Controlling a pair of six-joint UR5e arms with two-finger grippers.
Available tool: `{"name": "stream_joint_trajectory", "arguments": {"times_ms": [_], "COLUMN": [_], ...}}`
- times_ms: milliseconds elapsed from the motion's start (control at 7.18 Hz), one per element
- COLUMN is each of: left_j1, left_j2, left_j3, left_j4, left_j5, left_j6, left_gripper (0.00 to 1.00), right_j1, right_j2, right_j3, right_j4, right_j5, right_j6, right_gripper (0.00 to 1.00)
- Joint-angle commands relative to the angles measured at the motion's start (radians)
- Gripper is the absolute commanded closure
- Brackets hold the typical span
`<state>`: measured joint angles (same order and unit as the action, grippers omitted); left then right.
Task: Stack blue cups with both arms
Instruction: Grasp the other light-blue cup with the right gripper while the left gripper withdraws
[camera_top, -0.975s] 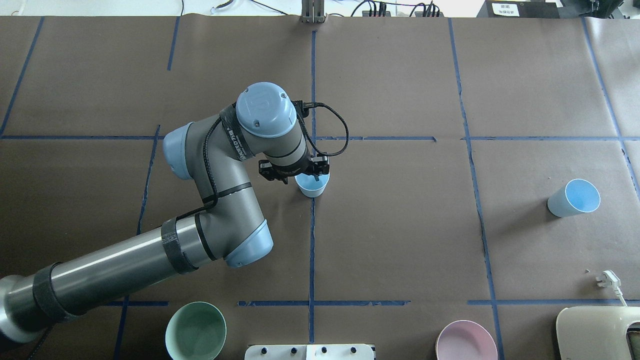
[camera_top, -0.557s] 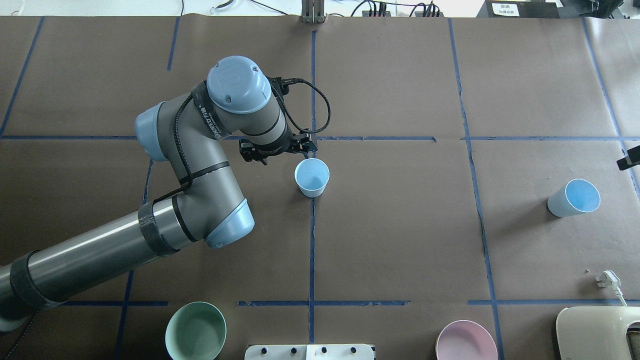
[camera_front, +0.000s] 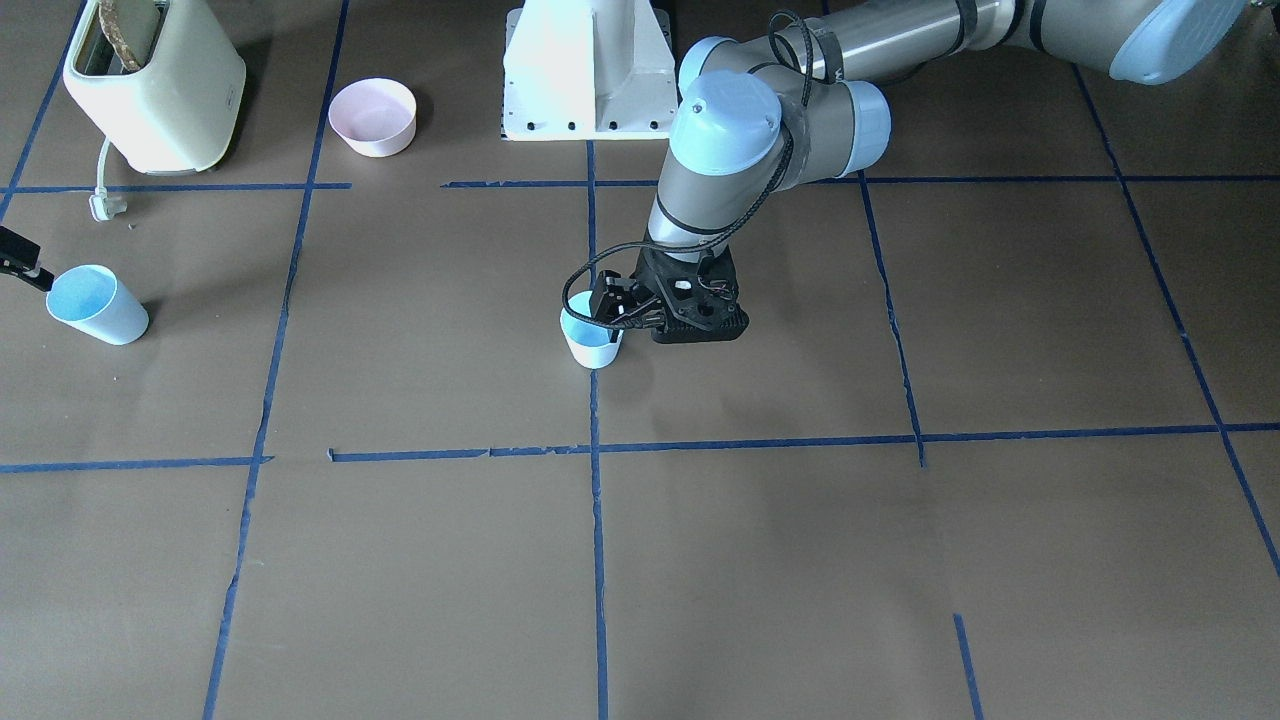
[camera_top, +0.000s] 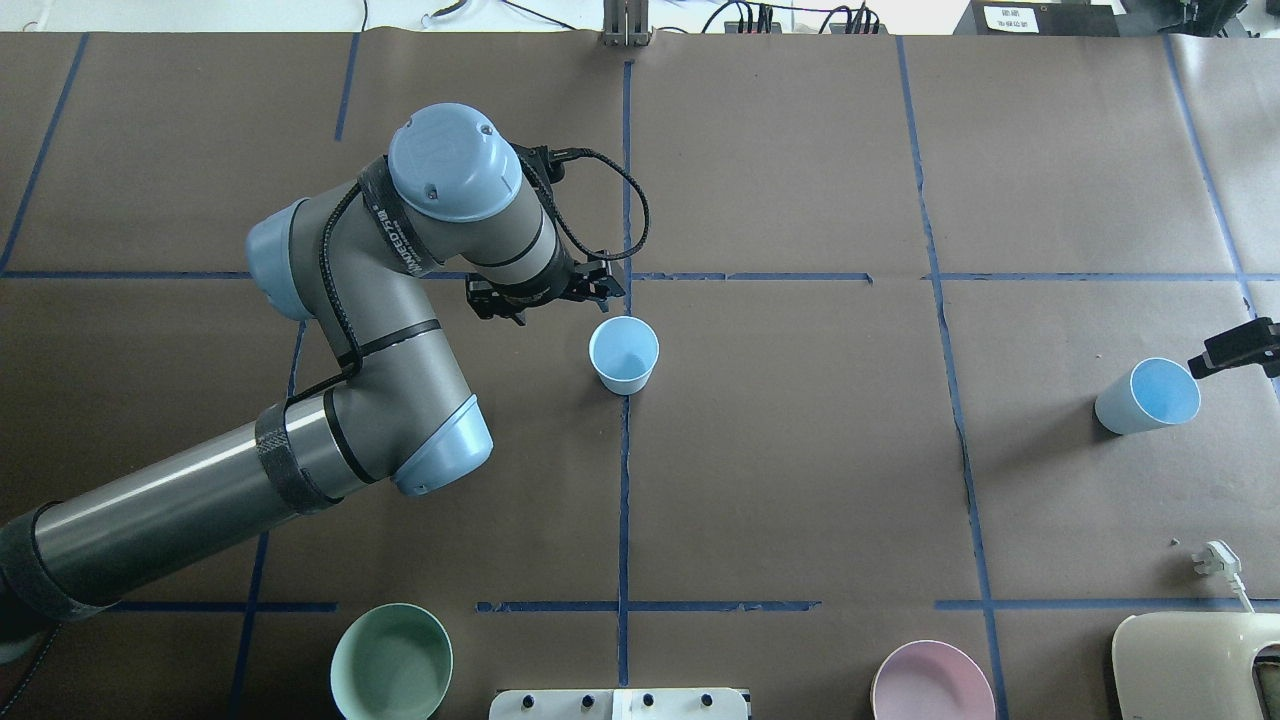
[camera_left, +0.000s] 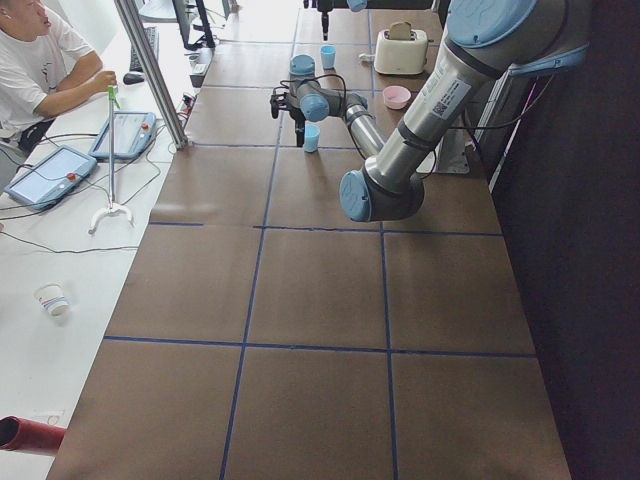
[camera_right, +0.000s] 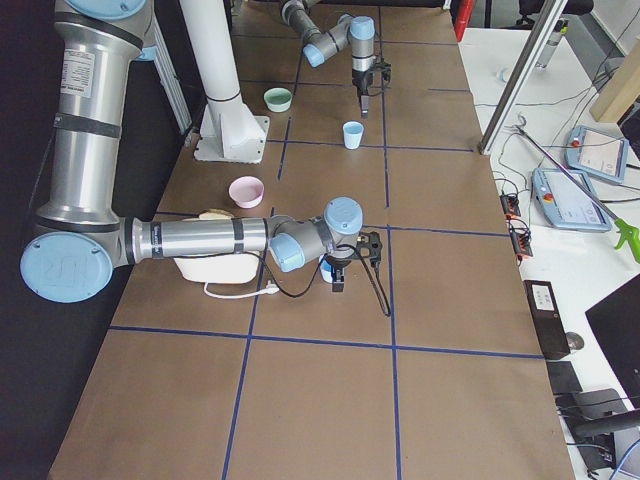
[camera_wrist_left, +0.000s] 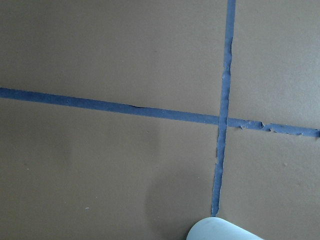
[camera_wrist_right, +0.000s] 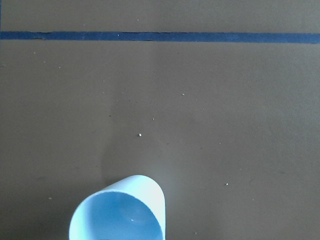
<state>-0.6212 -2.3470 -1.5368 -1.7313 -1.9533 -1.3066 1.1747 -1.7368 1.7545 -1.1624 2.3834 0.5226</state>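
Observation:
One blue cup (camera_top: 624, 355) stands upright at the table's middle, on a blue tape line; it also shows in the front view (camera_front: 592, 345) and at the bottom edge of the left wrist view (camera_wrist_left: 225, 231). My left gripper (camera_top: 545, 293) hangs just beside it on my left, clear of it, open and empty. The second blue cup (camera_top: 1147, 397) stands far to my right, also in the right wrist view (camera_wrist_right: 120, 210). Only part of my right gripper (camera_top: 1240, 348) shows at the view's edge, just beyond that cup. It is open.
A mint-green bowl (camera_top: 391, 662) and a pink bowl (camera_top: 932, 682) stand near the robot's side. A cream toaster (camera_top: 1195, 665) with its plug (camera_top: 1215, 560) is at my near right. The white pedestal base (camera_top: 620, 703) is between the bowls.
My left gripper has drawn away from the middle cup, up and to my left, leaving it standing. My right gripper has come into view at the right edge near the second cup.

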Motion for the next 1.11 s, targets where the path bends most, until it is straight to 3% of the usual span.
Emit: {"name": "stream_joint_trajectory", "arguments": {"times_ms": [0,697,975], "left_j1": [-0.002,-0.002,-0.002], "left_j2": [0.001,0.030,0.043], "left_j3": [-0.008,-0.046,-0.063], "left_j4": [-0.001,-0.004,-0.004], "left_j5": [0.000,0.000,0.000], "left_j6": [0.000,0.000,0.003], "left_gripper": [0.00,0.00,0.00], "right_j1": [-0.039,-0.124,-0.136], "right_j2": [-0.001,0.022,0.040], "right_j3": [-0.006,-0.064,-0.070], "right_j4": [0.001,0.003,0.001], "right_j5": [-0.013,-0.073,-0.075], "right_j6": [0.005,0.007,0.040], "right_gripper": [0.00,0.03,0.92]}}
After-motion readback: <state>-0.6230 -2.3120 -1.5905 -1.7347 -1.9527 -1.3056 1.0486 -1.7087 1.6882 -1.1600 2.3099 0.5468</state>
